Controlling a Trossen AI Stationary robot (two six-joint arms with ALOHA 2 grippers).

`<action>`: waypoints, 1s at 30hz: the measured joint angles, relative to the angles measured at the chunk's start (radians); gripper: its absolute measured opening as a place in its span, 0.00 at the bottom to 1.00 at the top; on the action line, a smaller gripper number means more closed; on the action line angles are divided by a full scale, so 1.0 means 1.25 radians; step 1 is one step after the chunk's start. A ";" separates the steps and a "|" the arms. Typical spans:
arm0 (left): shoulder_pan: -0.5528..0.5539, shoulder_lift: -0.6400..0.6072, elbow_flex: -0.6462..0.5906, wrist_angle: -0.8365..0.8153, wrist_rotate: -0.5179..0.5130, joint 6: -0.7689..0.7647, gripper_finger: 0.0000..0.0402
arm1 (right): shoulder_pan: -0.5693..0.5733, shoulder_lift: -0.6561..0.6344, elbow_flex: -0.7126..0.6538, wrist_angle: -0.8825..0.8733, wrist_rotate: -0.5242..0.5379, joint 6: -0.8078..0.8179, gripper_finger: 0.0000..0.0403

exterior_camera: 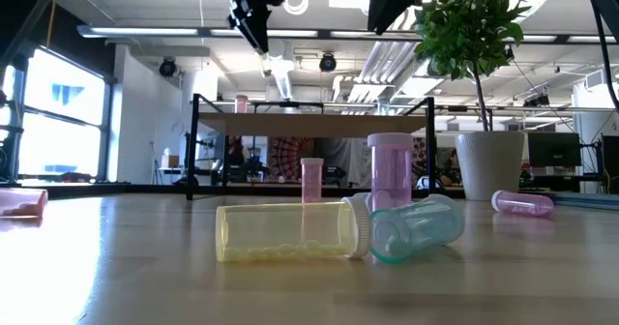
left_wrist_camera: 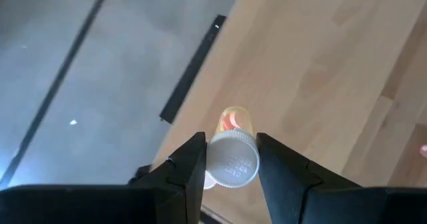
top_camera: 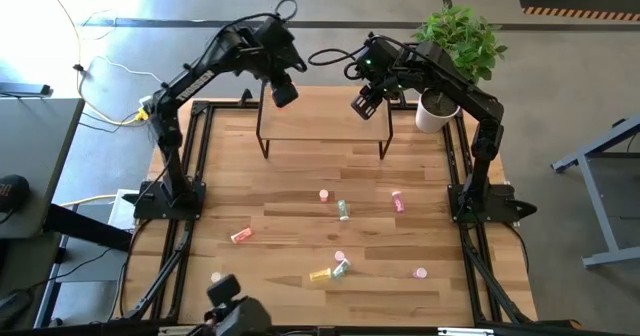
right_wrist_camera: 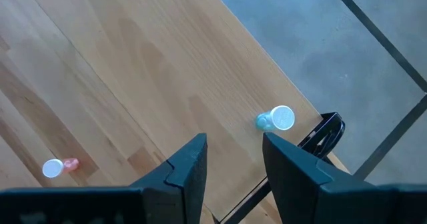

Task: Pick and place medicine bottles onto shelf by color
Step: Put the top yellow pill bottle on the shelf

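Observation:
My left gripper point(left_wrist_camera: 230, 139) is over the left part of the shelf point(top_camera: 322, 126), shut on a small bottle point(left_wrist_camera: 233, 121) with a white cap and a yellow-orange body. My right gripper point(right_wrist_camera: 233, 139) hangs open over the shelf's right part point(top_camera: 362, 106) with nothing between its fingers. In the right wrist view a pale green bottle point(right_wrist_camera: 275, 119) and a red-orange bottle point(right_wrist_camera: 59, 166) stand upright, the green one on the shelf board and the red-orange one on the table. Several more bottles lie or stand on the table, among them a yellow one point(exterior_camera: 285, 231) lying beside a green one point(exterior_camera: 416, 230). My left gripper pinches the bottle between its two fingers at the sides of the white cap point(left_wrist_camera: 233, 159). The fingers slant down from above, and the bottle points along them, cap toward the wrist. The bottle is lifted clear above the shelf board point(exterior_camera: 274, 69).
A white pot with a green plant point(top_camera: 440, 106) stands at the table's far right, close to my right arm. The shelf's thin black legs point(top_camera: 265, 146) stand on the table's far part. Loose bottles point(top_camera: 399, 202) are scattered over the table's near half.

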 joint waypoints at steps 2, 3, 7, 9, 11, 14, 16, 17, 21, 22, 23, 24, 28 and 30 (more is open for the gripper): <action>-0.003 0.015 0.000 0.000 0.001 0.000 0.27 | 0.000 0.000 0.000 0.000 0.000 0.000 0.34; -0.008 0.022 0.000 0.000 0.003 0.000 0.27 | 0.000 0.000 0.000 0.000 0.000 0.000 0.34; -0.019 0.049 0.000 0.004 0.011 0.019 0.27 | 0.000 0.000 0.000 0.000 0.000 0.000 0.34; -0.023 0.063 0.000 0.004 0.012 0.026 0.27 | 0.000 0.000 0.000 0.000 0.000 0.000 0.34; -0.028 0.076 0.000 0.004 0.013 0.032 0.27 | 0.000 0.000 0.000 0.000 0.000 0.000 0.34; -0.028 0.095 0.000 0.005 0.013 0.033 0.27 | 0.000 0.000 0.000 0.000 0.000 0.000 0.34; -0.028 0.106 0.000 0.006 0.012 0.033 0.27 | 0.000 0.000 0.000 0.000 0.000 0.000 0.34; -0.028 0.111 0.000 0.007 0.012 0.033 0.27 | 0.000 0.000 0.000 0.000 0.000 0.000 0.34; -0.025 0.132 0.000 0.015 0.010 0.033 0.27 | 0.000 0.000 0.000 0.000 0.000 0.000 0.34; -0.024 0.134 0.000 0.016 0.010 0.033 0.27 | 0.000 0.000 0.000 0.000 0.000 0.000 0.34; -0.022 0.136 0.000 0.018 0.010 0.033 0.27 | 0.000 0.000 0.000 0.000 0.000 0.000 0.34; -0.021 0.139 0.000 0.024 0.010 0.033 0.27 | 0.000 0.000 0.000 0.000 0.000 0.000 0.34; -0.016 0.155 0.000 0.031 0.009 0.033 0.27 | 0.000 0.000 0.000 0.000 0.000 0.000 0.34; -0.014 0.162 0.000 0.029 0.010 0.033 0.27 | 0.000 0.000 0.000 0.000 0.000 0.000 0.34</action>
